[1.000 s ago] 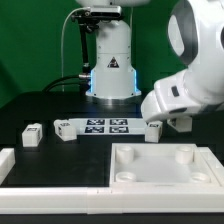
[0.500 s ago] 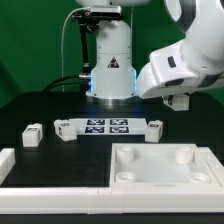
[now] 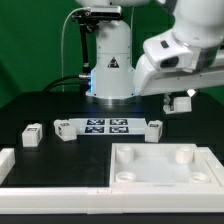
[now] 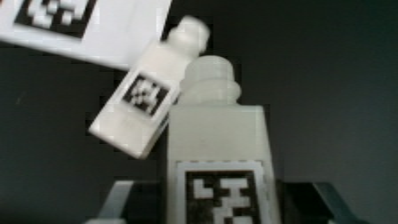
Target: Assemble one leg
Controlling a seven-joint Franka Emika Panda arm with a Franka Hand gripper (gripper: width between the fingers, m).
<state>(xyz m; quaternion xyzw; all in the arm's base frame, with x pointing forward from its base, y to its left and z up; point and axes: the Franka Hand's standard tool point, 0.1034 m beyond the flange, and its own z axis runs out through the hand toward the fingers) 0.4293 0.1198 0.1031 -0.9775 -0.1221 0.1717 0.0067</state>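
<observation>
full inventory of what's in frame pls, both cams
loose legs: 3, white with black-and-white tags; two off the marker board's end at the exterior view's left, one at its other end
held leg: 1, white, tagged; in the air, clamped in the gripper
marker board: 1, white, several tags; flat, mid-table
tray-like part: 1, white, raised rims; front, exterior view's right
white rails: several; along the front and at exterior view's left and right
table: 1, dark
robot base: 1, white; behind the board
arm: 1, white; top, exterior view's right
gripper: 1; shut on the held leg
</observation>
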